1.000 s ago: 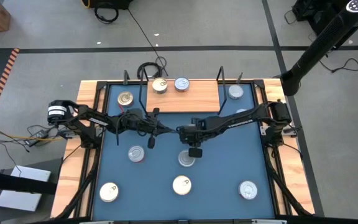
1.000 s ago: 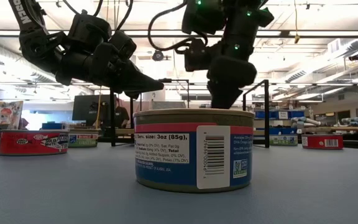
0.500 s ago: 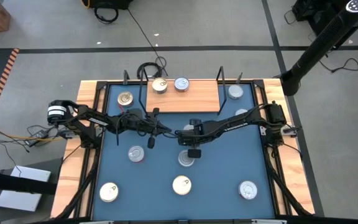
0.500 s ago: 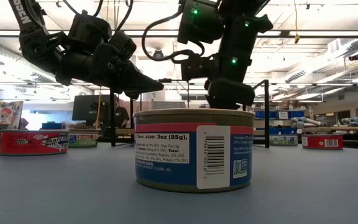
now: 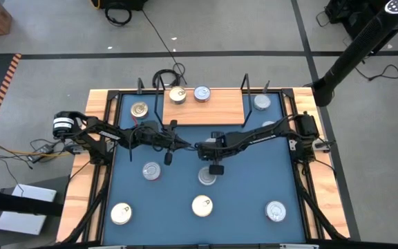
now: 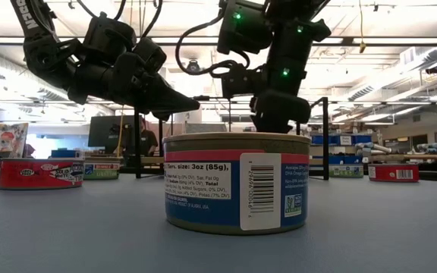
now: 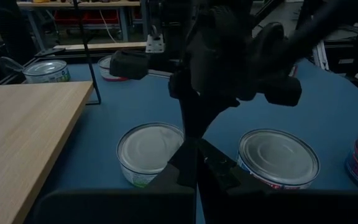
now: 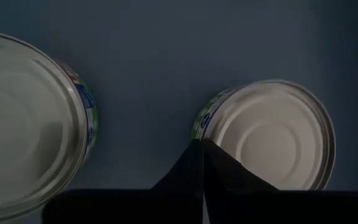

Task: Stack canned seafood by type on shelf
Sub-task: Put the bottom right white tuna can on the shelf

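The shelf (image 5: 202,107), a light-wood board at the table's far side, carries a gold-topped can (image 5: 177,95) and a silver one (image 5: 202,93). Several more cans stand on the blue table. My right gripper (image 8: 202,149) points down, shut, over the table's middle (image 5: 203,149), between two silver-topped cans (image 8: 272,134) (image 8: 23,124). Its tips are next to the rim of the first. My left gripper (image 7: 197,158) hangs shut and nearly level just left of it (image 5: 184,144), holding nothing. My right gripper's shut fingertips (image 8: 194,155) come from above and stand at the rim (image 8: 205,124) of one silver-topped can, which rests upright on the table. Whether they touch it I cannot tell.
Loose cans stand at the near left (image 5: 121,213), near middle (image 5: 202,205), near right (image 5: 276,211), left of centre (image 5: 151,171) and beside the shelf (image 5: 139,109) (image 5: 262,102). Black wire frames rise at the shelf's ends (image 5: 245,83). Both arms crowd the centre.
My right gripper has sunk a little toward the table between the cans. The cans and my left arm have kept still.
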You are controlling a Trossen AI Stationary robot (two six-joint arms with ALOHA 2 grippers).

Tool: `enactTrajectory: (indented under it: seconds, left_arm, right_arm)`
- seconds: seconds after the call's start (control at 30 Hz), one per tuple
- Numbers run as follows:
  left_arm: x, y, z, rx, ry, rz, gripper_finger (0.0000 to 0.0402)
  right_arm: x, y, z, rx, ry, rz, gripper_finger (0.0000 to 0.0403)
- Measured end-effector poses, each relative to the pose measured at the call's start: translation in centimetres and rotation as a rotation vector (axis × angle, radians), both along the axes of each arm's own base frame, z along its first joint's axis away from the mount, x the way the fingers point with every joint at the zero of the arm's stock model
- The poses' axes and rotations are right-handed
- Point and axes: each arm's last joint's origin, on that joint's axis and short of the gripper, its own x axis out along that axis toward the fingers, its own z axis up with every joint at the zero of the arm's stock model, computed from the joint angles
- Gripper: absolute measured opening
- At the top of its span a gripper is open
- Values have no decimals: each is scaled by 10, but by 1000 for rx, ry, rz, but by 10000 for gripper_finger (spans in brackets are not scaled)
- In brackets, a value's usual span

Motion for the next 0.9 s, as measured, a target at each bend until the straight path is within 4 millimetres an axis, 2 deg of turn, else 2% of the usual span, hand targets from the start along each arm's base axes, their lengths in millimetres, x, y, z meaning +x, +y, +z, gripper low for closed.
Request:
enactTrajectory:
  seconds: [0.43, 0.7, 0.9]
  left_arm:
    - [0, 0, 0, 0, 0, 0, 6]
    - [0, 0, 0, 0, -1, 0, 6]
    - [0, 0, 0, 0, -1, 0, 6]
  right_arm:
    - [-6, -8, 22, 56, -52, -57, 7]
    - [-5, 8, 2, -40, 26, -34, 82]
    - [-4, 9, -2, -110, 30, -33, 82]
